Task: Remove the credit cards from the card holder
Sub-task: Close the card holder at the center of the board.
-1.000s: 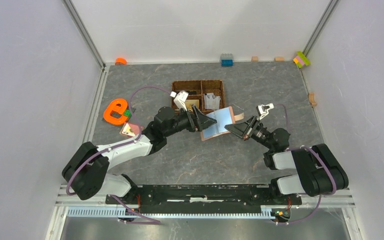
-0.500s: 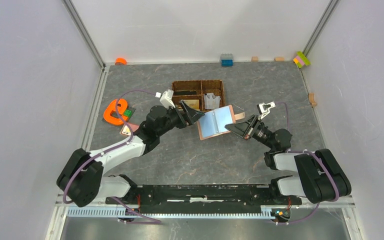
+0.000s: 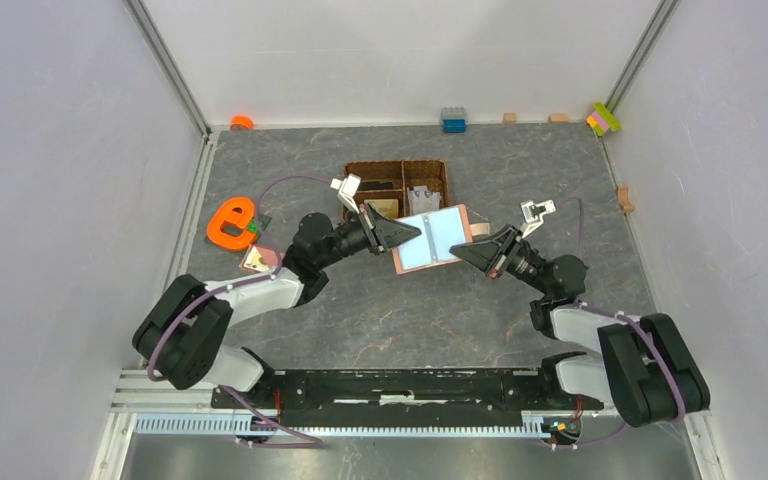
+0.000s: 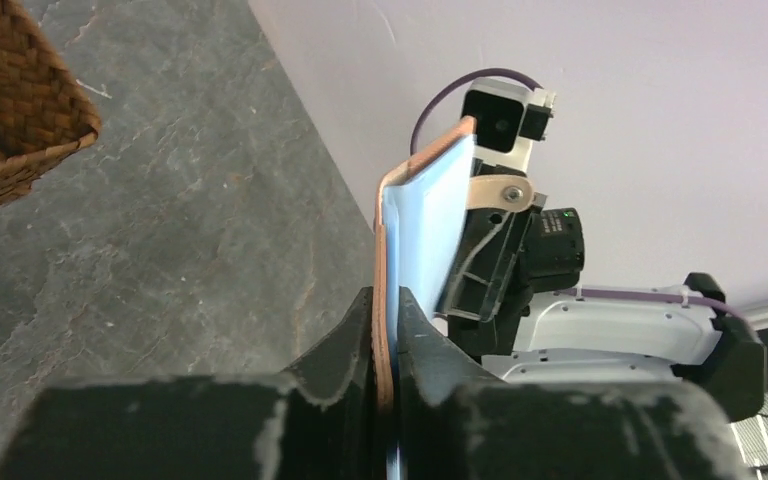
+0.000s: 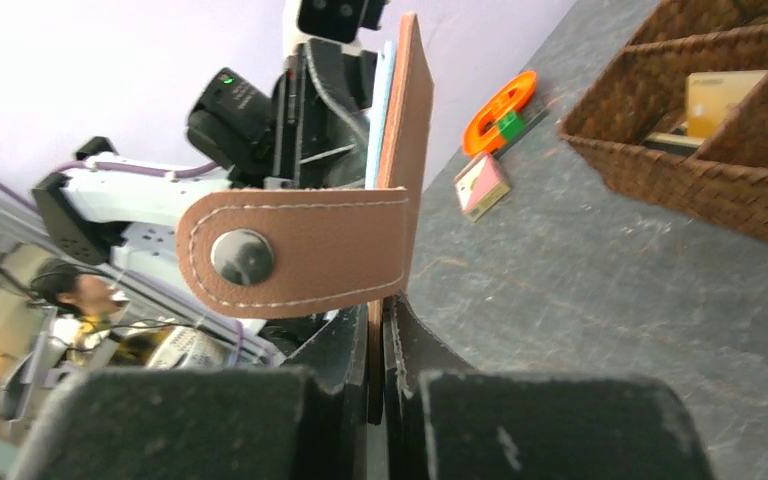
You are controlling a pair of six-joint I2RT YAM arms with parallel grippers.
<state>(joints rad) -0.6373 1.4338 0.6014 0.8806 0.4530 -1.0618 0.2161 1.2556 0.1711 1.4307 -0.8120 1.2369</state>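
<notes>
Grey marbled table (image 3: 360, 320), white walls. Holder (image 3: 430, 240) is held off the surface, just in front of the basket (image 3: 397, 164), pale blue inner face up. Left gripper (image 3: 415, 233): jaws pinched narrow on the holder's left edge. Right gripper (image 3: 457, 251): clamped tight on the opposite edge, beside the snap tab (image 5: 295, 250). Gold card (image 5: 720, 95) lies in a basket compartment.
</notes>
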